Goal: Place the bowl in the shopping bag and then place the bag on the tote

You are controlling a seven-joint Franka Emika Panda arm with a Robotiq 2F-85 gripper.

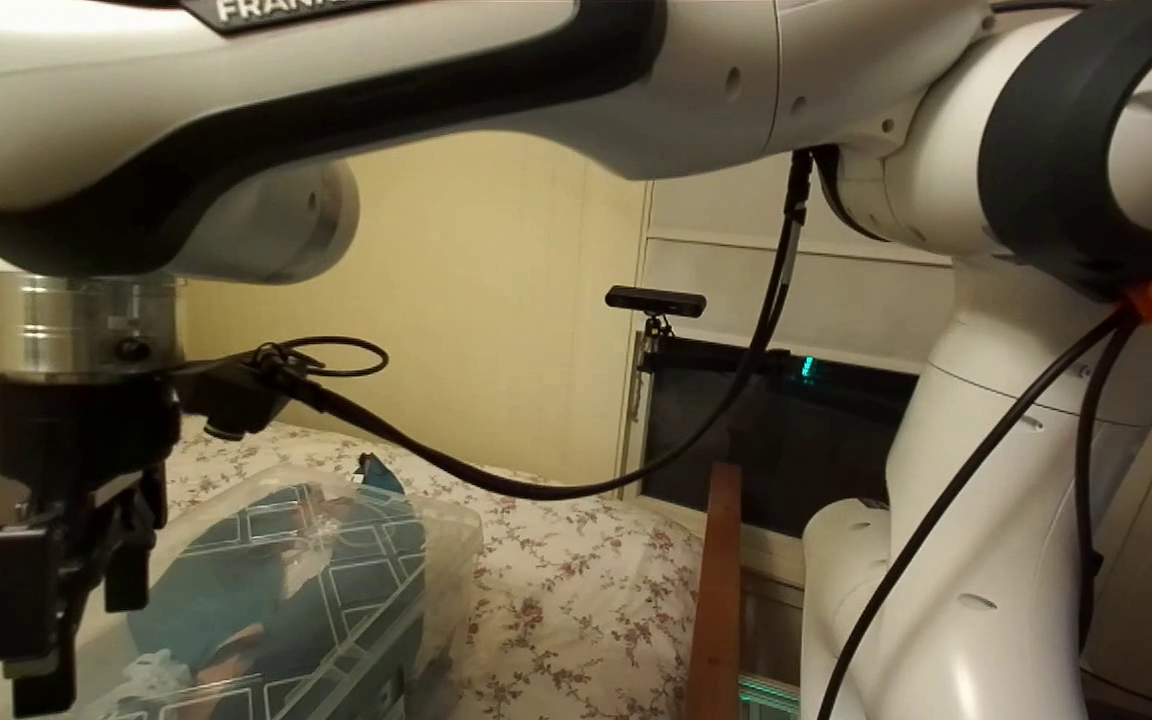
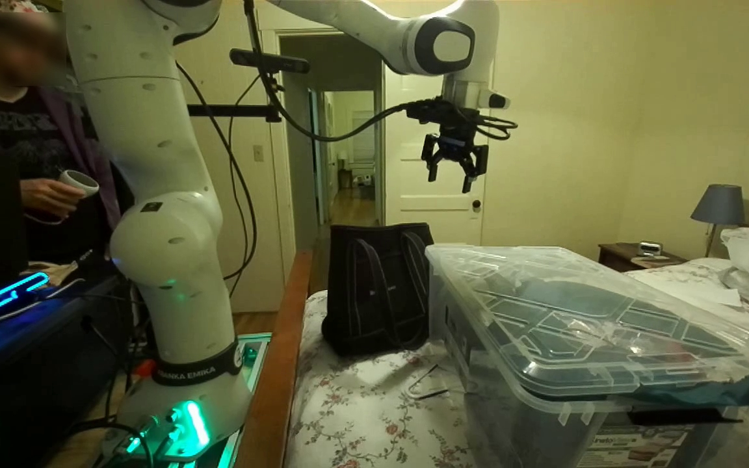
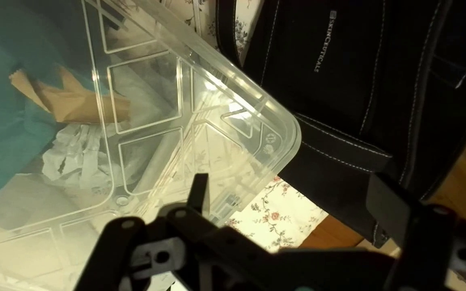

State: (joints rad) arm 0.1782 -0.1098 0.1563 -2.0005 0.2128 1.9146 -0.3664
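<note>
The black shopping bag [image 2: 348, 305] stands upright on the bed in an exterior view, its strap handles hanging down the front. It also shows at the right of the wrist view [image 3: 322, 89]. The big translucent tote [image 2: 511, 370], lid on and teal fabric inside, stands beside the bag. It also shows in an exterior view [image 1: 466, 525] and at the left of the wrist view [image 3: 233, 68]. The bowl is hidden or out of view. My gripper [image 2: 450, 180] is open and empty, pointing down, well above the bag and tote. In the wrist view, the gripper [image 3: 287, 182] has its fingers wide apart.
A floral sheet [image 2: 381, 416] covers the bed under the bag and tote. A wooden bed rail [image 2: 277, 377] runs between the robot base and the bed. A person [image 2: 36, 143] with a controller stands behind the robot. A cable [image 1: 556, 490] hangs from the arm.
</note>
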